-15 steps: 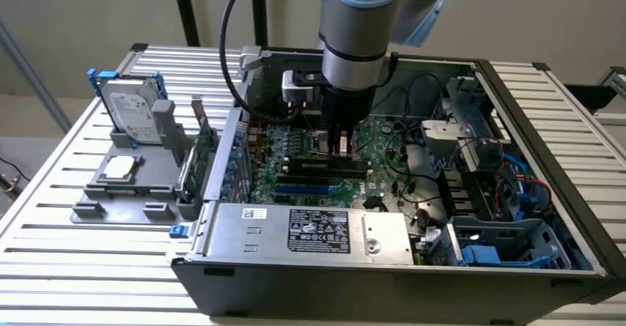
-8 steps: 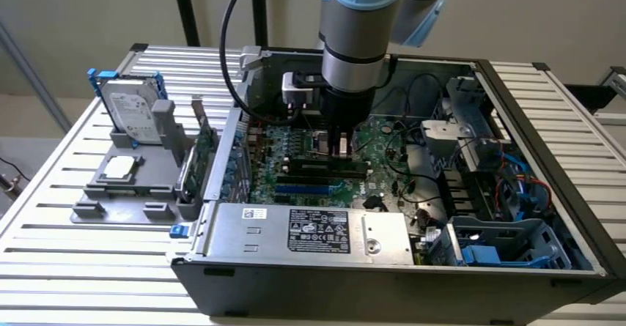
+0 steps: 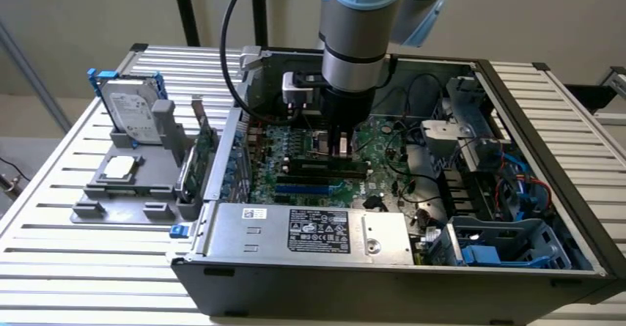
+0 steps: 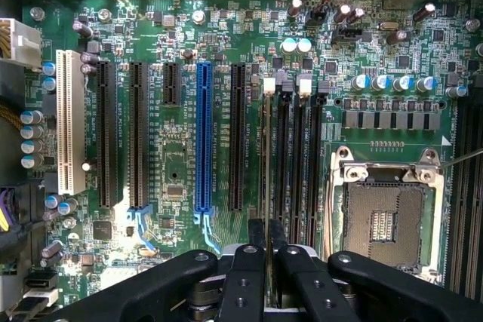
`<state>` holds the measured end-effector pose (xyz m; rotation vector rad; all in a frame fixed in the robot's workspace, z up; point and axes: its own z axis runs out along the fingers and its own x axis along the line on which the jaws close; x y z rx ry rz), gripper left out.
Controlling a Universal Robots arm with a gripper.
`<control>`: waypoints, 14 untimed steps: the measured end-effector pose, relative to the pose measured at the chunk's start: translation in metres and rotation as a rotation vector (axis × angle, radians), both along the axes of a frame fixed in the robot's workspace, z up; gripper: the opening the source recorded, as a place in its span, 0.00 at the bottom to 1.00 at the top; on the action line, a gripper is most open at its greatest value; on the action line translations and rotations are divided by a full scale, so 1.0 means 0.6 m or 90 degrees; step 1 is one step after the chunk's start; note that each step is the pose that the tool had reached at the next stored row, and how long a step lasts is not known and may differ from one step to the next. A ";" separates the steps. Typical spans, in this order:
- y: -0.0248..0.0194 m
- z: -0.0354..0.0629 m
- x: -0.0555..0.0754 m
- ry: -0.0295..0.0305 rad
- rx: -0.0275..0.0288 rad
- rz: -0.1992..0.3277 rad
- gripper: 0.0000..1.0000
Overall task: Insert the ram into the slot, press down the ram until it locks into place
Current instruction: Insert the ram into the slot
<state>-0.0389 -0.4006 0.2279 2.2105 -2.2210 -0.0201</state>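
My gripper (image 3: 341,150) reaches down inside the open computer case onto the row of black memory slots (image 3: 323,169). In the wrist view the ram (image 4: 268,156) is seen edge-on as a thin pale line. It stands upright along the outermost black slot (image 4: 264,186), on the side toward the blue slot, and its far end meets a white latch (image 4: 269,87). My gripper (image 4: 267,233) is shut on the ram's near end, one dark finger on each face. The neighbouring black slots (image 4: 302,164) hold nothing. How deep the ram sits in the slot cannot be seen.
A blue slot (image 4: 203,137), black expansion slots (image 4: 137,133) and a white slot (image 4: 70,122) run parallel on one side, with the processor socket (image 4: 381,220) on the other. The power supply box (image 3: 303,231), drive cage with cables (image 3: 509,187) and case walls crowd around. A hard drive (image 3: 132,113) stands outside.
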 end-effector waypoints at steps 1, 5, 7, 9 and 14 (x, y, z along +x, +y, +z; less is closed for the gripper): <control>0.0001 0.000 0.000 0.0000 0.0000 0.000 0.13; 0.0005 0.000 0.000 -0.0001 0.0001 0.000 0.13; 0.0007 0.000 0.000 -0.0001 0.0001 0.000 0.13; 0.0010 -0.001 0.000 -0.0001 0.0000 0.000 0.13; 0.0016 -0.001 -0.002 -0.0001 0.0001 -0.001 0.13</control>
